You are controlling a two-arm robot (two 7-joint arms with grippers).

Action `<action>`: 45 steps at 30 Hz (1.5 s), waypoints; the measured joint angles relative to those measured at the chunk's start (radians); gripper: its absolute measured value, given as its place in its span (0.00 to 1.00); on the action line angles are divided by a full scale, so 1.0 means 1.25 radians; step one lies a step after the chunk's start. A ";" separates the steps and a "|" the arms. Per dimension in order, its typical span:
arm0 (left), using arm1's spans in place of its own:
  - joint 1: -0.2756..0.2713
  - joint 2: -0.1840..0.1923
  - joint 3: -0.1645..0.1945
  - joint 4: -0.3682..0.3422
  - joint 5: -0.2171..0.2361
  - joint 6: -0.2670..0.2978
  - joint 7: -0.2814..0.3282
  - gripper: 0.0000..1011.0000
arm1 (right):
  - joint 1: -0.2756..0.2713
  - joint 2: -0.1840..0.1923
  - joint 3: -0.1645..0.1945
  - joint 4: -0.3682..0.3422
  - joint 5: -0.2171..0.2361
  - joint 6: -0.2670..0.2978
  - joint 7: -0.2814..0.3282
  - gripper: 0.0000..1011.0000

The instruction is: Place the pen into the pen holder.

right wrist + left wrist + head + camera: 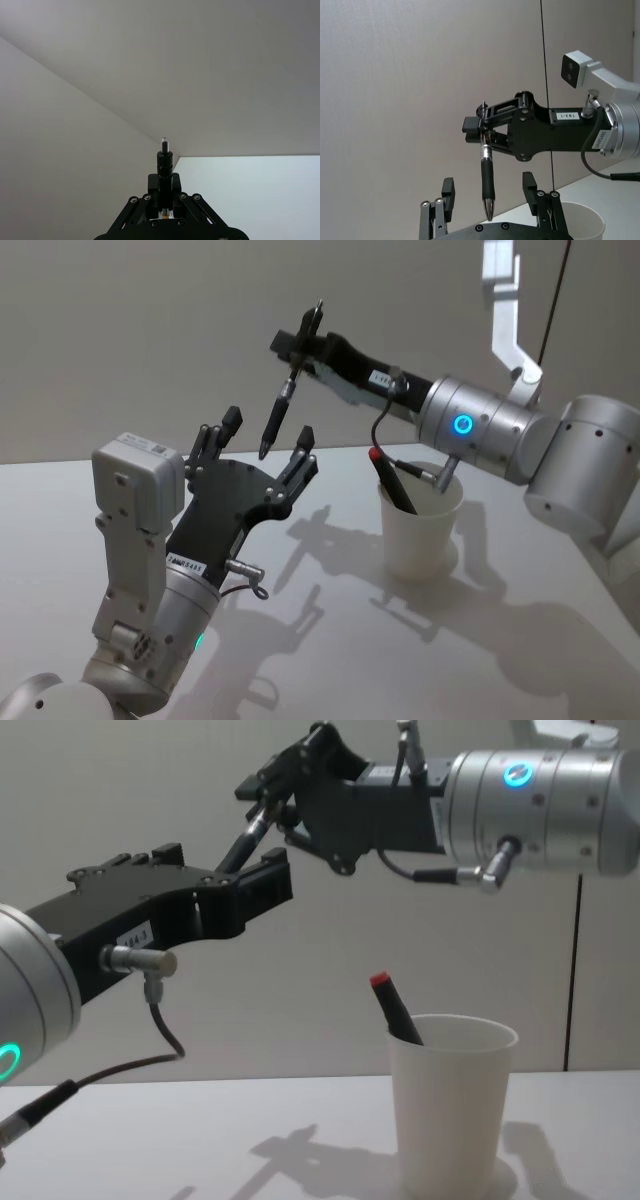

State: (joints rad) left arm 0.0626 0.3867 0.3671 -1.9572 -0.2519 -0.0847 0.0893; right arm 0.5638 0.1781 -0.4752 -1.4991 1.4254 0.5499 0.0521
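A black pen [278,415] with a silver tip hangs at a slant in the air, and my right gripper [300,345] is shut on its upper end. The pen [487,175] has its tip down between the spread fingers of my open left gripper [268,430], which does not touch it. The pen holder [425,535], a white paper cup, stands on the table to the right, below the right arm. It holds a black pen with a red cap [392,480], leaning left. From the chest, the pen [240,840] slants higher than the cup [450,1110] and to its left.
The white table [330,640] stretches around the cup, with arm shadows on it. A plain wall stands close behind. A thin dark seam runs down the wall behind the right arm.
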 joint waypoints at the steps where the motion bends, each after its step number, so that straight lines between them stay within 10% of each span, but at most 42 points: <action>1: 0.000 0.000 0.000 0.000 0.000 0.000 0.000 0.84 | 0.002 0.000 0.001 -0.001 -0.004 -0.003 0.000 0.13; 7: 0.000 0.000 0.000 0.000 0.000 0.000 0.000 0.99 | 0.020 0.004 0.010 -0.006 -0.042 -0.028 0.001 0.13; 26: 0.000 0.000 0.000 0.000 0.000 0.001 0.000 0.99 | 0.040 0.054 0.039 -0.045 -0.222 -0.136 0.029 0.13; 45: 0.000 0.000 0.000 0.000 0.000 0.000 0.000 0.99 | -0.105 0.222 0.050 -0.240 -0.397 -0.227 0.004 0.13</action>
State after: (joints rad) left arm 0.0626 0.3867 0.3672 -1.9571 -0.2519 -0.0841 0.0890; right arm 0.4327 0.4553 -0.4126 -1.7995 0.9285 0.2655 0.0574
